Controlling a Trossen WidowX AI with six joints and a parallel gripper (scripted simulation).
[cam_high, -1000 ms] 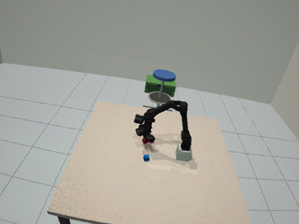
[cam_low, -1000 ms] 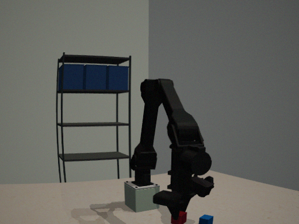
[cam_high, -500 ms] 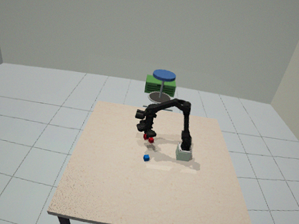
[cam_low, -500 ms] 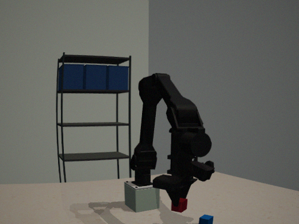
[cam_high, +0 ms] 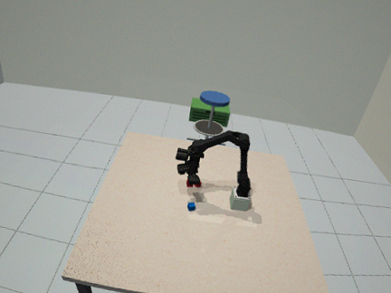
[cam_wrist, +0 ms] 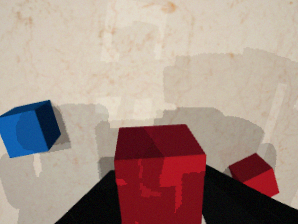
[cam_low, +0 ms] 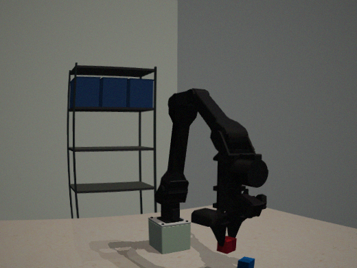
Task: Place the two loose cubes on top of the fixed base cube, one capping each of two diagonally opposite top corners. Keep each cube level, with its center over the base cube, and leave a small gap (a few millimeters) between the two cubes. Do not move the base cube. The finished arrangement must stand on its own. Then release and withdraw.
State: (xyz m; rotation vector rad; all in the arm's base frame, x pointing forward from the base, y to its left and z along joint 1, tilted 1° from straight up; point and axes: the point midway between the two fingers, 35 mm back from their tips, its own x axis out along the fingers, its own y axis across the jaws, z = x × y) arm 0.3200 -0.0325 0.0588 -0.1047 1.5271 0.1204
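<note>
My gripper (cam_high: 194, 181) (cam_low: 226, 238) (cam_wrist: 157, 176) is shut on a red cube (cam_high: 193, 184) (cam_low: 227, 245) (cam_wrist: 160, 172) and holds it level a little above the table. A blue cube (cam_high: 191, 206) (cam_low: 246, 262) (cam_wrist: 28, 128) stands on the table in front of the gripper, at the left in the wrist view. A second red cube (cam_wrist: 256, 172) lies on the table just right of my fingers in the wrist view. I cannot make it out in the top and exterior views.
The arm stands on a pale grey-green pedestal block (cam_high: 240, 201) (cam_low: 169, 236) to the right of the cubes. The wooden table (cam_high: 196, 261) extends wide on all sides. A stool (cam_high: 214, 99) and a shelf rack (cam_low: 111, 148) stand off the table.
</note>
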